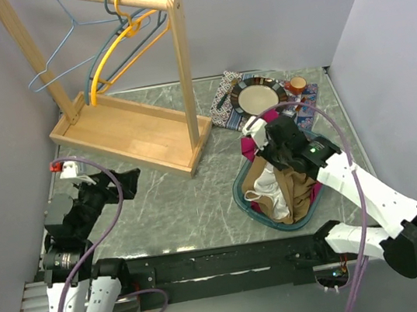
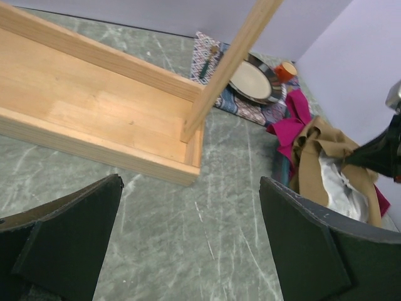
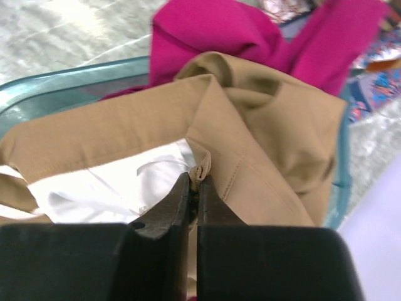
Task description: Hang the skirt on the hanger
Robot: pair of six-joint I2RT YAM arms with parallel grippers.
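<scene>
Right gripper point(image 3: 195, 180), jaws pinched on a fold of the tan cloth skirt point(image 3: 269, 144), sat over the teal plastic basket point(image 3: 56, 84). The yellow wire hanger point(image 1: 109, 57) hung left of centre, nearer the left gripper point(image 2: 191, 188), whose jaws were spread.

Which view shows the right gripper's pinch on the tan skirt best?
The right wrist view: the right gripper is shut on a fold of the tan skirt, in close-up. The top view shows that gripper over the basket, the pinch itself hidden. The left wrist view shows the skirt far right, at a distance.
</scene>
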